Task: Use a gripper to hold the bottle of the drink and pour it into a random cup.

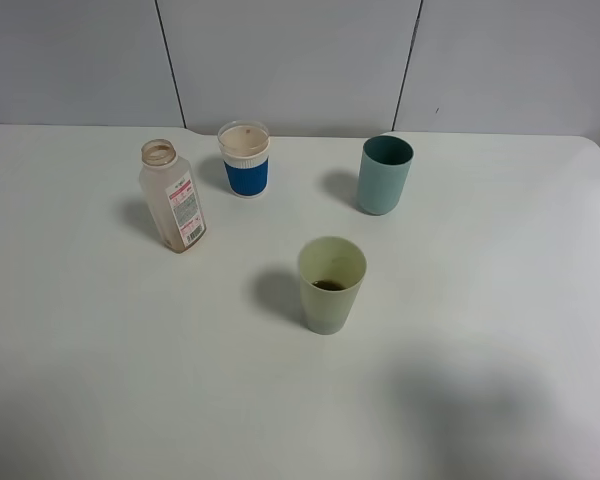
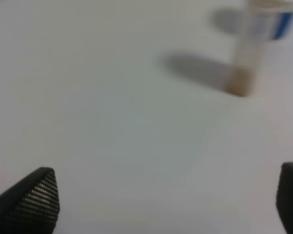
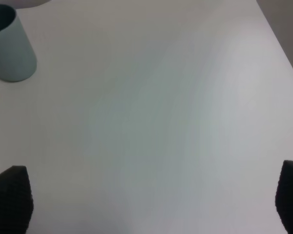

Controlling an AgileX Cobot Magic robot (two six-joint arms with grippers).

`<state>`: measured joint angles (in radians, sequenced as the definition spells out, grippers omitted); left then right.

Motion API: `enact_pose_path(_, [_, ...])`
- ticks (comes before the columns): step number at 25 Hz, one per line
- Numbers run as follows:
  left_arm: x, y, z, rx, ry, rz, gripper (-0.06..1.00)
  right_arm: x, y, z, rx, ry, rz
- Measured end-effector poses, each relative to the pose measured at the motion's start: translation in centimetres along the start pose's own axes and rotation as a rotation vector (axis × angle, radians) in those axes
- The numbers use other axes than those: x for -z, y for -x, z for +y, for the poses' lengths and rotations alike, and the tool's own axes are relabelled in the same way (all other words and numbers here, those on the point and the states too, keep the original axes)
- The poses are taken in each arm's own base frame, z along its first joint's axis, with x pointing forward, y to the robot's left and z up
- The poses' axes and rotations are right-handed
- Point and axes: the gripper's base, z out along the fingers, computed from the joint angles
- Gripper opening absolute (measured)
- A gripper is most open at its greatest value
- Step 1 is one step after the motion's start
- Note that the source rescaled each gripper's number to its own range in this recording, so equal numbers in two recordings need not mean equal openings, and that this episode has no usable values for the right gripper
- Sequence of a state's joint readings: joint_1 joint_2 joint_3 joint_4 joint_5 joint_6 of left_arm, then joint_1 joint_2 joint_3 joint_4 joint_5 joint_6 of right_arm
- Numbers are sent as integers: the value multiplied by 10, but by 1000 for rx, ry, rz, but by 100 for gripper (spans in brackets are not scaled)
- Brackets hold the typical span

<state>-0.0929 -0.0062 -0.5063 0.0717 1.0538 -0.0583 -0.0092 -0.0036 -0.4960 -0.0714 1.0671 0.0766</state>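
The bottle of the drink stands upright on the white table at the left, uncapped, with only a little brown liquid at its base. It shows blurred in the left wrist view. The pale yellow-green cup stands in the middle with some brown liquid at its bottom. Neither arm shows in the exterior high view. My left gripper is open and empty, away from the bottle. My right gripper is open and empty over bare table.
A white cup with a blue sleeve stands behind the bottle, also blurred in the left wrist view. A teal-green tumbler stands at the back right and shows in the right wrist view. The table's right edge is near.
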Motion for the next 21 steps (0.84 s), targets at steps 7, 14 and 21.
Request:
enact_pose_path(7, [0, 0, -5, -16, -5, 2, 81, 0, 0, 0, 0, 0, 0])
enact_pose_path(14, [0, 0, -5, -18, -7, 2, 81, 0, 0, 0, 0, 0, 0])
enact_pose_path(21, [0, 0, -5, -19, -7, 2, 81, 0, 0, 0, 0, 0, 0])
